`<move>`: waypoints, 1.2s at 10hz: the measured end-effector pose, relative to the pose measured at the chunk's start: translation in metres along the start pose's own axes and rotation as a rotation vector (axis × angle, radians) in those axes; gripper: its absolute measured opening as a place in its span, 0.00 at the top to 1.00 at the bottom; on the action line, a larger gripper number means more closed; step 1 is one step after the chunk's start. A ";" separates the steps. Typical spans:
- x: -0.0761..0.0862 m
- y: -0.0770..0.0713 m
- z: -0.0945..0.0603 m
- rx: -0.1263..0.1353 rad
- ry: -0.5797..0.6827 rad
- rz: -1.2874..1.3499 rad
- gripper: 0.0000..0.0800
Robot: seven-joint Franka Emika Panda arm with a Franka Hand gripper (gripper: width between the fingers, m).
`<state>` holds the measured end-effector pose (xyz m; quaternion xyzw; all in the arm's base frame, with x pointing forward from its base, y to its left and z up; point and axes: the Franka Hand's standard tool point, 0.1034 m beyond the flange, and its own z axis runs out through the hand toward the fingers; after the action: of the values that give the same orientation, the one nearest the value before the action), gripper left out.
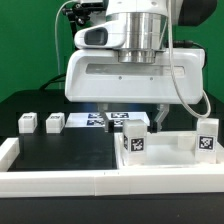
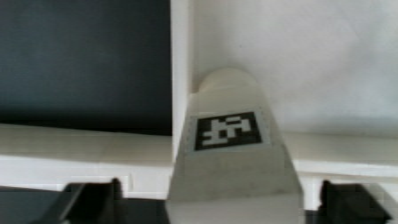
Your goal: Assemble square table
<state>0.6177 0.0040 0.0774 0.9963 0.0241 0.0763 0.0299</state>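
Legend: my end effector (image 2: 226, 200) hangs low over one corner of the square table slab (image 1: 170, 158). It is spread, and a tagged white leg (image 2: 226, 150) stands directly between the fingertips (image 2: 89, 203). In the wrist view a dark gap shows on each side of the leg, so neither fingertip touches it. The leg's tag faces the wrist camera. The slab lies on the desk (image 1: 60, 150) just beneath the end effector and extends toward the exterior view's right, where a further tagged leg (image 1: 207, 141) stands. Two loose legs (image 1: 27, 122) (image 1: 54, 123) lie well apart from the end effector, toward the exterior view's left. The marker board (image 1: 98, 120) lies between them and the end effector.
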 end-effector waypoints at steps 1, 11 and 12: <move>0.000 0.000 0.000 0.000 0.000 0.000 0.50; -0.003 0.002 0.001 0.004 0.002 0.529 0.63; -0.003 0.002 0.001 0.002 0.013 0.569 0.61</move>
<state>0.6151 0.0021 0.0759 0.9626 -0.2562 0.0879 0.0062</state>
